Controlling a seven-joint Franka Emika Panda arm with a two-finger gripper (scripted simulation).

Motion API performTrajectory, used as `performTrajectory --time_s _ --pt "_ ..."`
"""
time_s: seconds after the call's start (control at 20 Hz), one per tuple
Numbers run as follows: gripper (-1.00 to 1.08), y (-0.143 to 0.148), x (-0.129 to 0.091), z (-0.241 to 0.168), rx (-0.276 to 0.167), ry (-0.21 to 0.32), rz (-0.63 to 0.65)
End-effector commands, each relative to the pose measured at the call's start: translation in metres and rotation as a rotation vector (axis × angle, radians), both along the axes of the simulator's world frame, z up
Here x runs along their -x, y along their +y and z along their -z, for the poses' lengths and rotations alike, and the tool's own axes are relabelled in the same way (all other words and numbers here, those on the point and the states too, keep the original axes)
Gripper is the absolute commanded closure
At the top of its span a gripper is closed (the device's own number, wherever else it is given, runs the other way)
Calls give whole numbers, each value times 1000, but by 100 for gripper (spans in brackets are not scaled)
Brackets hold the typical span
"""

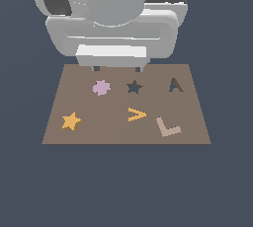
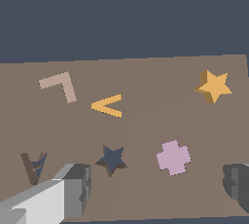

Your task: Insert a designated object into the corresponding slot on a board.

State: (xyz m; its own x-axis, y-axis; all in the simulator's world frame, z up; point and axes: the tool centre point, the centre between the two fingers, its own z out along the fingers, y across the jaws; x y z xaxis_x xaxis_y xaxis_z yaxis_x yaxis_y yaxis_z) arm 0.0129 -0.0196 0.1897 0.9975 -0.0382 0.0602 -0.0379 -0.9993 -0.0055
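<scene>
Nothing of the task is done yet, as far as the pictures show. The star piece [image 1: 71, 121] lies flat on the board [image 1: 99, 132], near the board's corner on the exterior view's left, well apart from the star slot [image 1: 134, 87], which shows dark and empty. The gripper [image 2: 155, 189] hangs above the far part of the board, close to the star slot and well apart from the star piece. Its fingers [image 2: 78, 189] stand wide apart with nothing between them; in the wrist view the star slot and the pink cross piece [image 2: 173, 157] both show in the gap between them.

Other things sit around the star slot: the pink cross piece just beside it, the A-shaped cutout [image 1: 175, 85] on its other side, and the orange V piece [image 1: 137, 114] and the tan L piece [image 1: 168, 127] nearer the board's front edge.

By my judgement, the whole job remains: move over to the star piece, close on it, lift it, carry it to the star slot, turn it to match the points, and lower it in.
</scene>
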Motion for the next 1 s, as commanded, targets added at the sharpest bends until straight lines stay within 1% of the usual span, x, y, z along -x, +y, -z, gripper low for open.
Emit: performTrajectory --time_s 0.0,0.25,0.5,0.7,0.95 --pt "-92 0 0 0 0 0 0" --pt "-92 -4 -3 4 0 2 14" --pt "-92 -16 -13 17 0 7 54" --pt "-92 -32 -24 34 -1 14 107" --pt "-92 -61 -41 63 -2 27 198"
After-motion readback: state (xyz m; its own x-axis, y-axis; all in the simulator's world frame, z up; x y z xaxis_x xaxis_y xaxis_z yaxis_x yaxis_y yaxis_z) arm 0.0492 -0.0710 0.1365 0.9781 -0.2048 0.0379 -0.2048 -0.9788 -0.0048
